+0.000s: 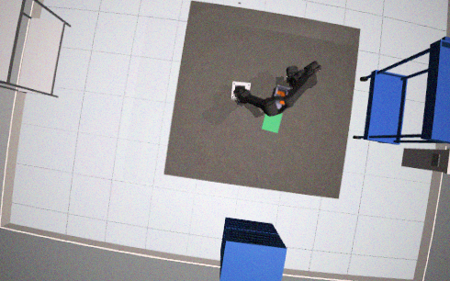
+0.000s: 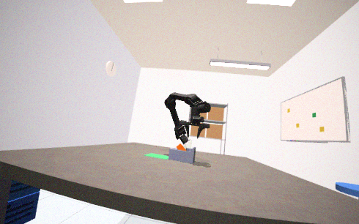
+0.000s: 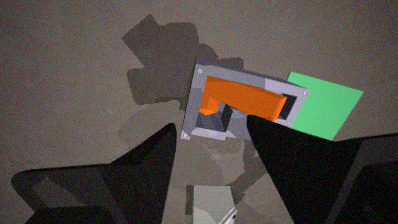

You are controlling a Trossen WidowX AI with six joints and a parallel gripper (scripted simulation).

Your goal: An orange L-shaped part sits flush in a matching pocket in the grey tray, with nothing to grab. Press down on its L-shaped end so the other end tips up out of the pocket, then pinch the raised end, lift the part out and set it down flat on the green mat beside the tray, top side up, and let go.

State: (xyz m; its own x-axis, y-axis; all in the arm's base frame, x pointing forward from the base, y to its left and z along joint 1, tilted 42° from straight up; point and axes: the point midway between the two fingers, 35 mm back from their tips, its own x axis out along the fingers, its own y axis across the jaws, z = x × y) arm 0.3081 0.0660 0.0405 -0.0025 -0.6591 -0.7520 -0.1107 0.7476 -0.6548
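Note:
The orange L-shaped part [image 1: 281,93] [image 2: 180,147] [image 3: 245,95] is tilted in the pocket of the grey tray [image 2: 181,155] [image 3: 191,105]. Its end nearer the mat stands up above the rim, and its L-shaped end sits low in the pocket. The green mat [image 1: 271,124] [image 2: 156,156] [image 3: 325,107] lies beside the tray at the raised end. My gripper [image 2: 193,134] [image 3: 211,124] is open, with nothing between its fingers, and hangs above the tray. In the wrist view the right fingertip overlaps the tray's near edge. In the top view the arm covers part of the tray.
The arm's white base plate [image 1: 247,85] [image 3: 212,202] is on the brown table [image 1: 251,156] [image 2: 127,176], to the left of the tray in the top view. The arm's shadow falls on the table around the tray. Blue furniture stands off the table.

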